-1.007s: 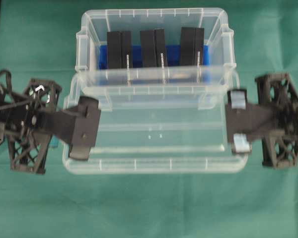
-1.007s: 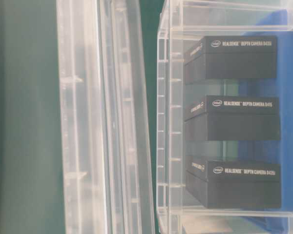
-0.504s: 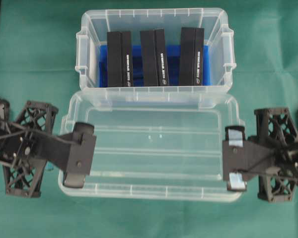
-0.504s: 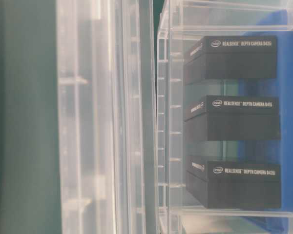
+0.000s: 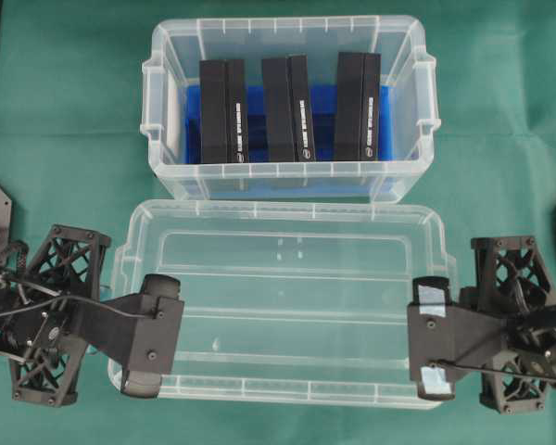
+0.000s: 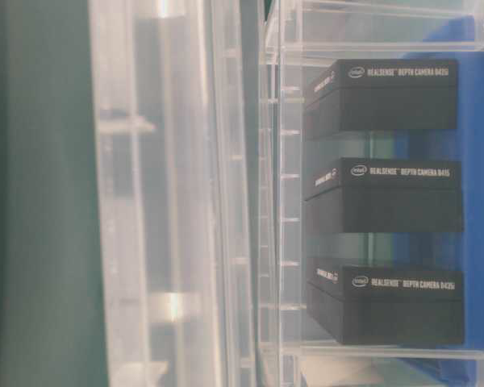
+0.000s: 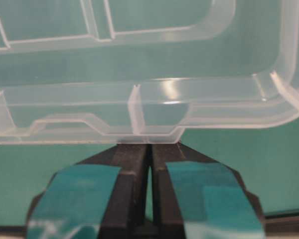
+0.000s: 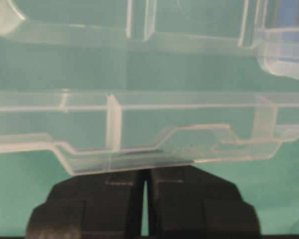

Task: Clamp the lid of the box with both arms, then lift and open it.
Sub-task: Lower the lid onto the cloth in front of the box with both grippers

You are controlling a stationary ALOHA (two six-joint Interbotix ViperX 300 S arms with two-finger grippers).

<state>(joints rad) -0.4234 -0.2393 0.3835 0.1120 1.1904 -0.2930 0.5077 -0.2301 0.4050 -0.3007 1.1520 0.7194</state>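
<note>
Lid (image 5: 283,301) hangs level, clear of the box (image 5: 287,102) and just on its near side, a short end pinched by each arm to keep it from tipping. Left gripper (image 5: 151,334) and right gripper (image 5: 431,340) are each closed on an end tab; the tab's edge sits between nearly touching fingers (image 7: 132,164).

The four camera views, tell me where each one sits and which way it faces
Overhead: above the table, facing straight down on the lid, the box and both arms, left pincer and right pincer.
Table-level: low beside the box, side-on through its clear wall; no robot parts show.
Left wrist: on the left arm, facing along its pincer at the lid's edge.
Right wrist: on the right arm, facing along its pincer at the lid's opposite edge.
Shared: overhead and both wrist views show the lid clamped.
</note>
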